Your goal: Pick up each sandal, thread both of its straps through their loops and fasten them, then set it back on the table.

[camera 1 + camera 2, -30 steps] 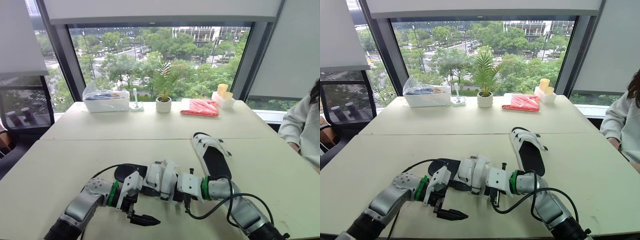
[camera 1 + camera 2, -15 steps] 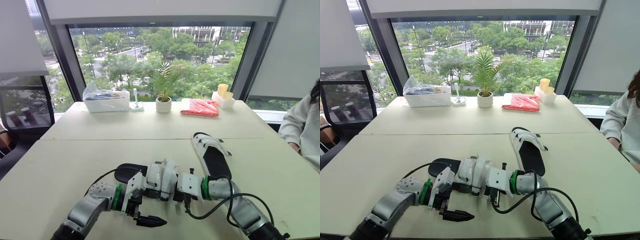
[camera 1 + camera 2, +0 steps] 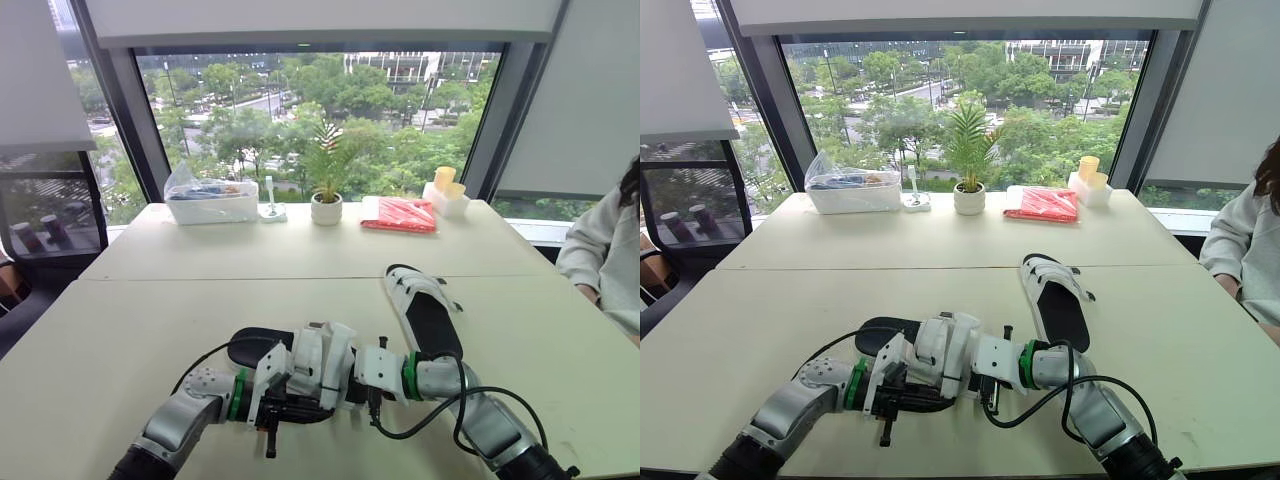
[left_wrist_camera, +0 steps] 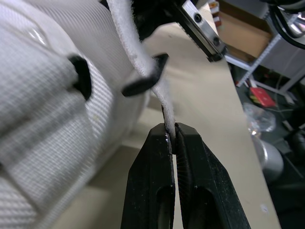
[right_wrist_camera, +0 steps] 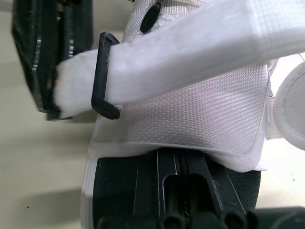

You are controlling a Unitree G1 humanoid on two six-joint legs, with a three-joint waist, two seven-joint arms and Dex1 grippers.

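A white-strapped sandal with a black sole (image 3: 318, 362) is held just above the near table edge. My left gripper (image 4: 172, 138) is shut on the tip of its white strap (image 4: 138, 57), which passes through a black loop (image 5: 102, 76). In the head view that gripper (image 3: 322, 407) sits at the sandal's front side. My right gripper (image 3: 372, 378) is shut on the sandal's right side, its fingers (image 5: 190, 191) against the black sole. A second sandal (image 3: 425, 312) lies flat on the table, farther back on the right.
Along the far table edge stand a clear plastic box (image 3: 212, 203), a small potted plant (image 3: 327, 208), a red packet (image 3: 400, 215) and yellow cups (image 3: 446, 190). A person in a light sleeve (image 3: 605, 260) sits at the right. A black chair (image 3: 50, 225) is at the left.
My left gripper, open and low in front of the sandal a second ago, has shifted slightly right and shut on the strap tip. The right arm and sandal stayed put.
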